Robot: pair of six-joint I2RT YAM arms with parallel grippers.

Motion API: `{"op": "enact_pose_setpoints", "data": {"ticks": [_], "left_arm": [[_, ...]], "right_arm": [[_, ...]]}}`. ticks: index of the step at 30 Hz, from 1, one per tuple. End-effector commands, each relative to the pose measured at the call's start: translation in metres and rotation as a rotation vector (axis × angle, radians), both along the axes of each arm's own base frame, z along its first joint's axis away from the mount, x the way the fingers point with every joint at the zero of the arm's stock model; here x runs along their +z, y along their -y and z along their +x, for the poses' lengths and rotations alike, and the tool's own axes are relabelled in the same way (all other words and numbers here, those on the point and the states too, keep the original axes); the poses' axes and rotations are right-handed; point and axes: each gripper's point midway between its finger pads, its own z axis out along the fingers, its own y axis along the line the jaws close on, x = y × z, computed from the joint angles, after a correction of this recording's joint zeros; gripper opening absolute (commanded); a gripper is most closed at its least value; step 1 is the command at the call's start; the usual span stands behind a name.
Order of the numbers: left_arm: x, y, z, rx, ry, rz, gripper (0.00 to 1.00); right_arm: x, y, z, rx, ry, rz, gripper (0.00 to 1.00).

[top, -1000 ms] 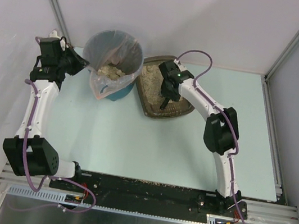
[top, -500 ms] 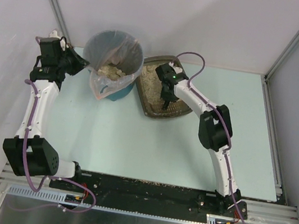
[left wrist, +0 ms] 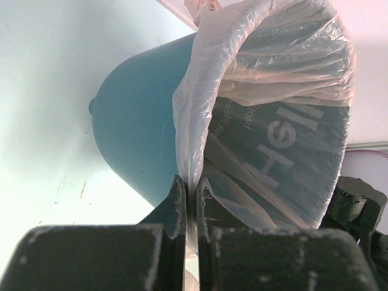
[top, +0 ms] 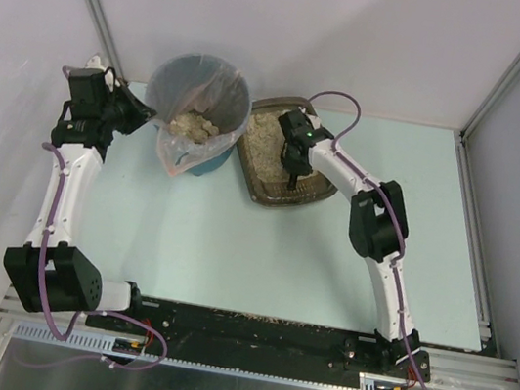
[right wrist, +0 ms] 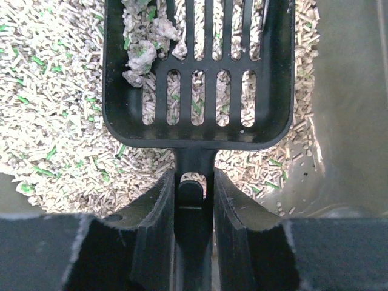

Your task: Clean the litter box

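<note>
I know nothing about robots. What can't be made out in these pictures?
- Right wrist view: the black slotted plastic scoop runs off the top edge, so its full load of grey clumps is unseen.
- Left wrist view: contents of the round teal bin, hidden by its wall and clear plastic liner.
- Top view: the scoop in the shallow grey-brown litter box, too small and partly under the right gripper.

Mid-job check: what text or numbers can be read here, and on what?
"Hell": large pale letters, sideways in the left wrist view, on the round teal plastic bin, under its clear plastic liner; the word's end is hidden.
Small print beside it: too blurred to read.
Grey-brown plastic litter box and black slotted plastic scoop: no text.
</note>
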Motion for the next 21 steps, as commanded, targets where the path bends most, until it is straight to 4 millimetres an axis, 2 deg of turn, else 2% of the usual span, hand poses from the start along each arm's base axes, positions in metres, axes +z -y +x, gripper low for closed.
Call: {"op": "enact_pose_setpoints", "data": {"ticks": [1,3,4,6,13,14,16,18,19,21], "left_arm": [[0.025,0.019,-0.008,-0.095,0.079,0.006,0.0],[0.026,0.019,-0.008,-0.097,0.08,0.004,0.0],[0.026,0.02,-0.008,-0.099,0.08,0.001,0.0],[0.025,0.018,-0.007,-0.093,0.079,0.003,0.0],[0.03,0.014,-0.013,-0.074,0.099,0.038,0.0],[0.03,0.014,-0.014,-0.077,0.1,0.045,0.0],[0.031,0.013,-0.016,-0.077,0.106,0.055,0.0],[0.029,0.013,-0.016,-0.081,0.103,0.062,0.0],[0.031,0.013,-0.016,-0.082,0.106,0.065,0.0],[0.032,0.015,-0.014,-0.095,0.108,0.061,0.0]], "right_arm": [[0.02,0.0,-0.001,0.092,0.001,0.143,0.0],[0.032,-0.003,0.004,0.125,0.047,0.193,0.0],[0.037,-0.006,-0.005,0.174,0.041,0.223,0.0],[0.043,-0.004,-0.005,0.197,0.054,0.243,0.0],[0.062,0.006,-0.024,0.303,0.07,0.186,0.0],[0.069,0.005,-0.022,0.328,0.108,0.181,0.0],[0.073,0.0,-0.034,0.386,0.149,0.141,0.0],[0.074,0.004,-0.039,0.405,0.162,0.082,0.0],[0.074,0.013,-0.038,0.375,0.167,0.067,0.0],[0.076,0.021,-0.039,0.341,0.2,0.096,0.0]]}}
